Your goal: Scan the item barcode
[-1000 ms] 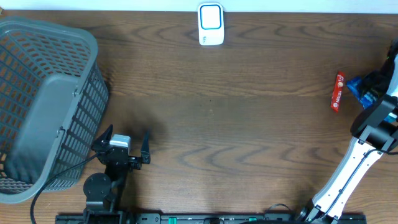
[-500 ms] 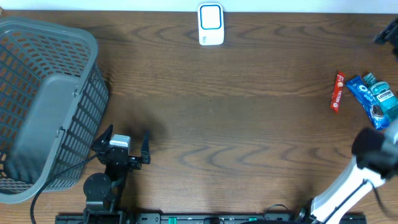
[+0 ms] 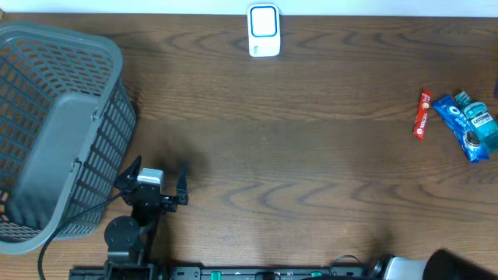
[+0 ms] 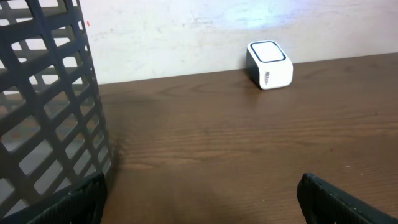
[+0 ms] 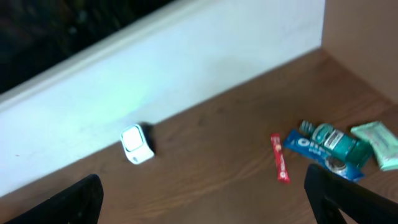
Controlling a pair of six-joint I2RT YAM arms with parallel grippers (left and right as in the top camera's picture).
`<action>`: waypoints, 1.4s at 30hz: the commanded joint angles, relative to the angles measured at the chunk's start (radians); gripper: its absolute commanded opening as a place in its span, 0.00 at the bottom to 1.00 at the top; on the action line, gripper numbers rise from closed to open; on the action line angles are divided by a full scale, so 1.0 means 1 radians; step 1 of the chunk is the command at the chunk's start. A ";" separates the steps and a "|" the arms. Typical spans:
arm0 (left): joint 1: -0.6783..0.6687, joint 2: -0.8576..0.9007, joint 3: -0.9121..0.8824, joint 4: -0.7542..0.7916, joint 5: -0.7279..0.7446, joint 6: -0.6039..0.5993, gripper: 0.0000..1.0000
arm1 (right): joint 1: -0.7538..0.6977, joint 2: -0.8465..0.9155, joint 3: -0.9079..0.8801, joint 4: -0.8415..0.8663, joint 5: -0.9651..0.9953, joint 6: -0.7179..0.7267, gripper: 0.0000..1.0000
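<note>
The white scanner [image 3: 264,31] with a blue-framed window stands at the table's far edge, and also shows as the scanner [image 4: 269,64] and the scanner [image 5: 137,145]. Items lie at the right: a red bar [image 3: 422,114], a blue cookie packet [image 3: 465,128] and a teal bottle [image 3: 480,117]. My left gripper [image 3: 156,177] rests near the front left, open and empty [image 4: 202,208]. My right gripper [image 5: 208,202] is open, holds nothing and looks down from high up on the red bar [image 5: 280,158] and blue packet [image 5: 320,152]. Only part of the right arm [image 3: 436,268] shows overhead.
A grey mesh basket [image 3: 54,117] fills the left side, and its wall [image 4: 43,99] stands close beside my left gripper. A pale green packet [image 5: 378,142] lies past the teal bottle by the right edge. A white wall backs the table.
The right arm has pulled away from the items at the right edge toward the front, its jaws opening. The blue packet and teal bottle now lie uncovered. The left arm has not moved.
</note>
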 commanded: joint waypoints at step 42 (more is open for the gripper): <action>0.004 0.000 -0.028 -0.010 0.016 0.009 0.98 | 0.173 -0.844 -0.670 0.571 -0.031 -0.290 0.99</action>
